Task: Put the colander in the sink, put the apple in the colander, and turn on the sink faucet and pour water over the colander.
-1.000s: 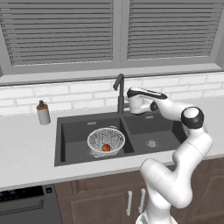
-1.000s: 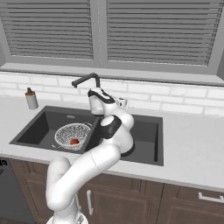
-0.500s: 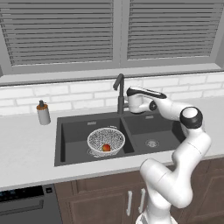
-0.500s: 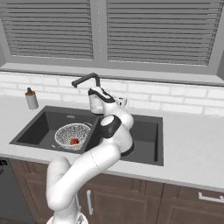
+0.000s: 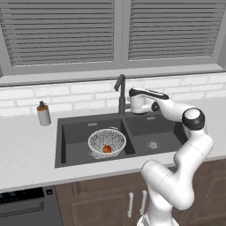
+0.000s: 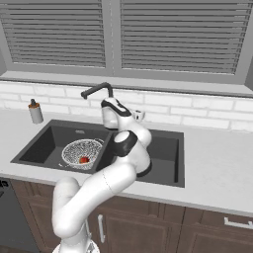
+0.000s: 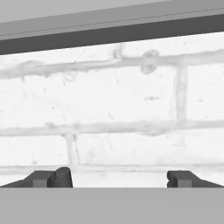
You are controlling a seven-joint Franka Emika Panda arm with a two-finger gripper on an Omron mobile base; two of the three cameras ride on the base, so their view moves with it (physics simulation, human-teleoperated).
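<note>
The colander (image 5: 107, 140) sits in the left basin of the dark sink (image 5: 70, 145), and the apple (image 5: 107, 149) lies inside it. The same colander (image 6: 82, 149) and apple (image 6: 84, 159) appear in the right base view. The sink faucet (image 5: 120, 92) stands behind the divider, its spout turned over the left basin. No water runs from it. My gripper (image 5: 132, 104) hovers just right of the faucet's stem and faces the brick wall. Its fingertips (image 7: 42, 178) stand wide apart, open, holding nothing. A small dark knob (image 7: 64, 174) shows beside the left tip.
A grey soap dispenser (image 5: 43, 114) stands on the counter left of the sink. The right basin (image 5: 153, 132) holds just its drain. White brick backsplash (image 7: 122, 105) and a window sill lie close behind the faucet.
The hand has barely moved. Colander and apple have not moved.
</note>
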